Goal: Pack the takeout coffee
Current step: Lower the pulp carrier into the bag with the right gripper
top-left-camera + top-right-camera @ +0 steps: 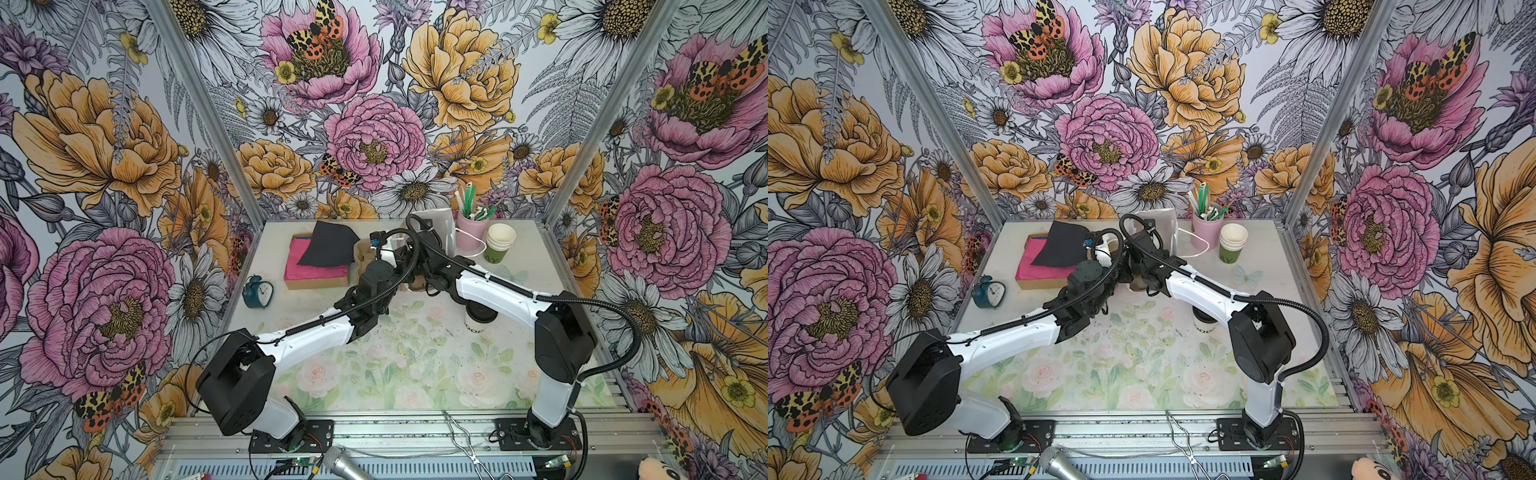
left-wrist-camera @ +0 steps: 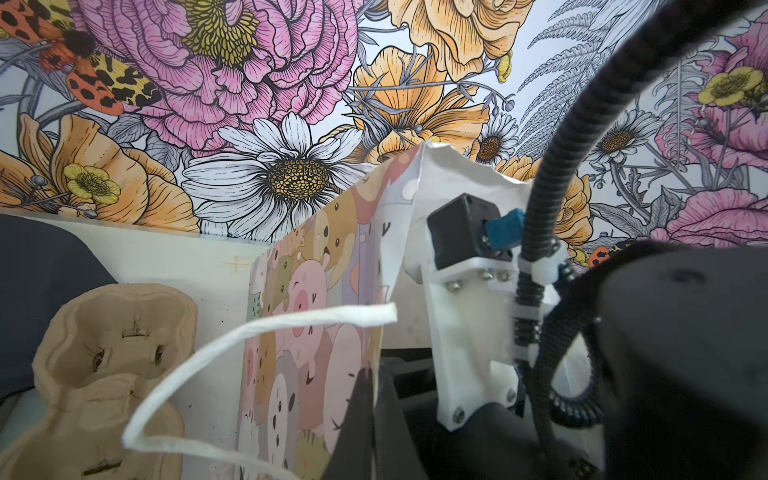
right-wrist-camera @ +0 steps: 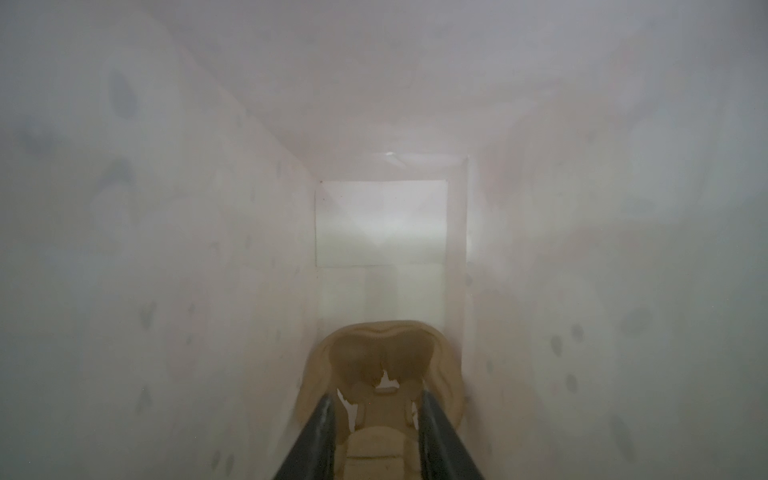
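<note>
The takeout coffee, a whitish cup with dark letters and a black lid, stands upright on the mat, partly under my right forearm, and no gripper touches it. A paper bag printed with cartoon animals sits at the back. My left gripper is shut on the bag's rim. My right gripper reaches inside the bag, part open at a brown pulp cup carrier above the bag's floor. Both grippers are hidden in both top views.
A second pulp carrier lies left of the bag, beside a box of pink and black napkins. A pink straw bucket and stacked lidless cups stand at the back right. A teal clock sits left.
</note>
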